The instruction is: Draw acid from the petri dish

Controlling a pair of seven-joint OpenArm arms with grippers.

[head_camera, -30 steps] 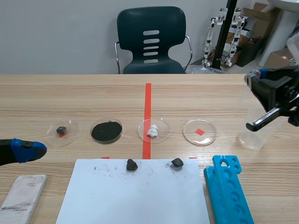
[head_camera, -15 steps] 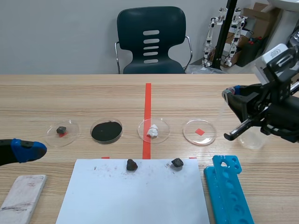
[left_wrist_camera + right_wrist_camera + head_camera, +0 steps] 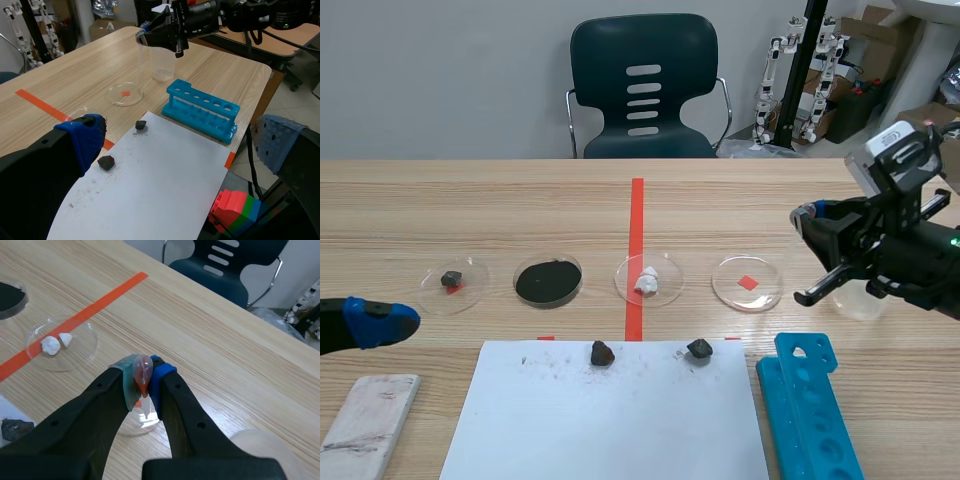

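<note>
Approach step, I'd say: right end effector, mid-right in scene view, pinched dropper by red bulb, just beside clear petri dish right of centre. Next prob.: centre tip over dish, lower, ease squeeze. Left end effector spread, lower left.

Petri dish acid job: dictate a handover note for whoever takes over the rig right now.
Right gripper: shut on the dropper, bulb between the pads, tip pointing down at the clear petri dish.
Left gripper: open, empty, low at the table's left.
Done: dropper in grip, at the dish.
Left: dip the tip, draw the acid. Whether the tip touches liquid yet cannot be told.
</note>
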